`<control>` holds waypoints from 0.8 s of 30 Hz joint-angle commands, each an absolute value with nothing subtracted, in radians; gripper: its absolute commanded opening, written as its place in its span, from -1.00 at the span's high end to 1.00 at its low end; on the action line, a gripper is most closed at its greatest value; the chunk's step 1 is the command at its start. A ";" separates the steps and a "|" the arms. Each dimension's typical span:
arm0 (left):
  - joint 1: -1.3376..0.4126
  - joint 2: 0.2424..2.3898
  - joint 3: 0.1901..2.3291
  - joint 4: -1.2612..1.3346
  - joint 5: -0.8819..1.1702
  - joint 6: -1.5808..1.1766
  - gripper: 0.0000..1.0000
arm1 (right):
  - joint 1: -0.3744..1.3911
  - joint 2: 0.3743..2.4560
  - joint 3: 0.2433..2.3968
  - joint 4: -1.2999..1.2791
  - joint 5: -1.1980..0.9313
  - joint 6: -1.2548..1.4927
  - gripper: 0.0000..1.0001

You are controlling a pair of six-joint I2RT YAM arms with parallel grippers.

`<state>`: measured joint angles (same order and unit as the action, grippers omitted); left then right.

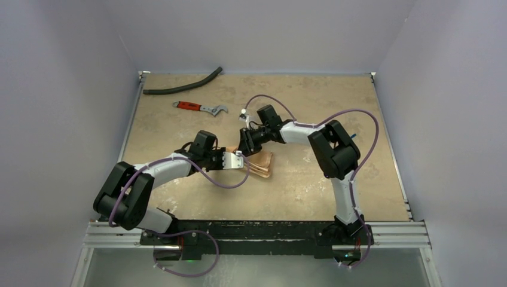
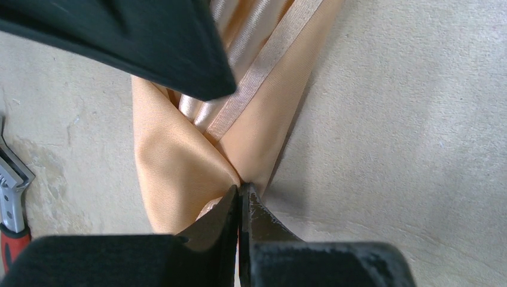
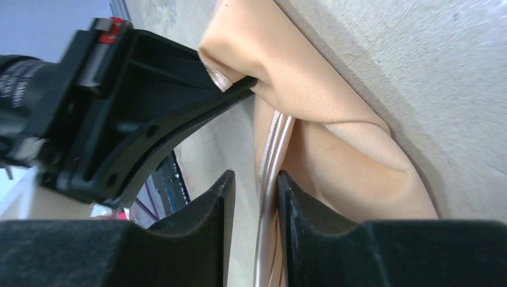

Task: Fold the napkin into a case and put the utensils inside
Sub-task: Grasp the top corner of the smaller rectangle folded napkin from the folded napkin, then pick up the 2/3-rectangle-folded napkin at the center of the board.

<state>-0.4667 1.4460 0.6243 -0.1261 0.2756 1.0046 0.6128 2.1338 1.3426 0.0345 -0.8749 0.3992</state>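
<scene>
The napkin (image 1: 262, 163) lies folded at mid-bench (image 1: 311, 185), between the arms. The left hand (image 2: 241, 192) is clamped on a pinched point of the fold. The right hand (image 3: 256, 186) stands slightly apart, with the satin hem (image 3: 270, 179) running between its fingers. The pinch should be held firm while the hem is freed, so the folds are not dragged open. The utensils cannot be made out.

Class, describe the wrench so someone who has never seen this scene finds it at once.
Look to the far left corner of the table, where a curved black hose lies. Beside it, nearer the table's middle, lies the wrench, the only thing with a red handle.
</scene>
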 commanded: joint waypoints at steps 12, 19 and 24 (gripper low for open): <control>-0.457 1.449 0.610 -0.192 0.311 0.974 1.00 | 0.545 1.708 1.073 0.147 -0.588 0.166 -0.96; -0.448 1.444 0.599 -0.191 0.304 0.975 1.00 | 0.547 1.436 0.919 0.261 -0.328 -0.125 -0.96; -0.413 1.443 0.601 -0.198 0.310 0.945 1.00 | 0.548 1.357 0.838 0.258 -0.384 -0.379 -0.96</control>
<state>-0.4488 1.4460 0.6235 -0.1326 0.2928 0.9897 0.5457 1.4048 0.9119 0.2295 -0.3973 -0.1177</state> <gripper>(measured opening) 0.003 0.980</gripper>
